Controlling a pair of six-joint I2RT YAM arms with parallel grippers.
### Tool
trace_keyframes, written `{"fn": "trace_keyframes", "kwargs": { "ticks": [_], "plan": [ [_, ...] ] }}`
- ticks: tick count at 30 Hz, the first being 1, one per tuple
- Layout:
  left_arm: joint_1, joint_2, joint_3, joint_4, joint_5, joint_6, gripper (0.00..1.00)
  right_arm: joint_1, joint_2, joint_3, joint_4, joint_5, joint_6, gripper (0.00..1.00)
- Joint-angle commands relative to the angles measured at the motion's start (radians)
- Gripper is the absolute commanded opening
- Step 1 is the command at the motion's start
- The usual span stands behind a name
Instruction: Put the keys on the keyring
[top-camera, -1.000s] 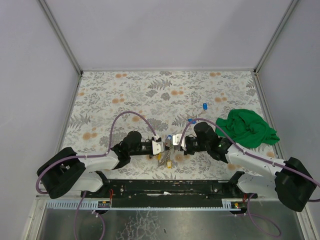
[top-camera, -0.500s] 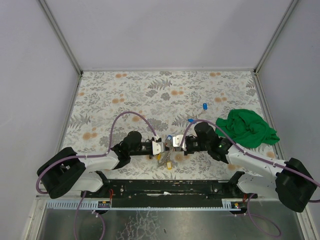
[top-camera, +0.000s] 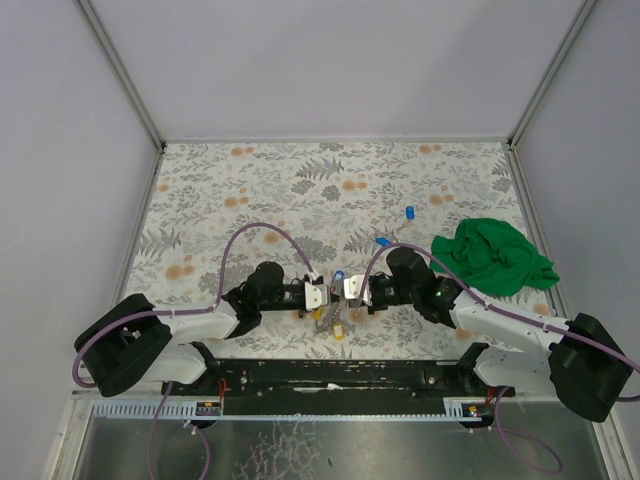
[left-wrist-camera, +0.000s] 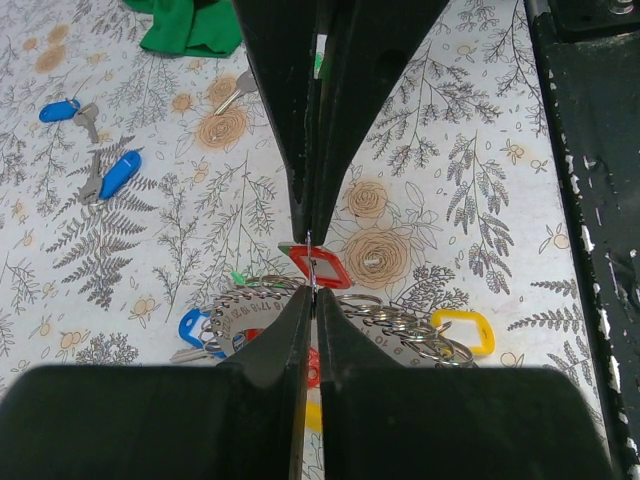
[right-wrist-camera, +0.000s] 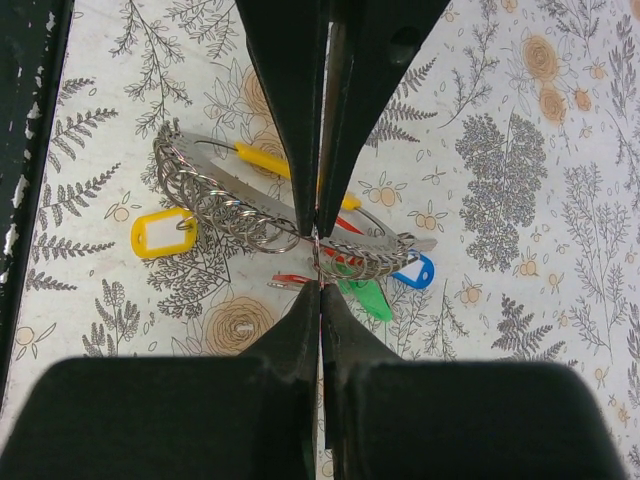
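Silvery keyring (right-wrist-camera: 260, 215): we see it lying near-centre, beneath both grippers.
Left gripper (left-wrist-camera: 311, 262): pressed closed; any hold we cannot tell.
Right gripper (right-wrist-camera: 319, 255): the same.
Blue keys (left-wrist-camera: 118, 172): loose, farther right.

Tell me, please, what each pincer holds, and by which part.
The left pincer and right pincer, both shut, apparently pinch one thin wire loop of the keyring from opposite ends.

Two loose blue keys (top-camera: 409, 211) (top-camera: 381, 241), one keyring (right-wrist-camera: 235, 215), one green cloth (top-camera: 495, 255).
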Motion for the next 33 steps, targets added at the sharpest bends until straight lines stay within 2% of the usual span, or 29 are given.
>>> {"fn": "trace_keyframes", "kwargs": {
  "ticks": [1, 33],
  "plan": [
    [0.001, 0.004, 0.023, 0.029, 0.019, 0.016, 0.0, 0.015, 0.0, 0.0, 0.042, -0.007, -0.027, 0.0],
    [0.001, 0.017, 0.031, 0.024, 0.022, 0.015, 0.0, 0.024, -0.038, -0.024, 0.051, 0.004, -0.022, 0.0]
  ]
}}
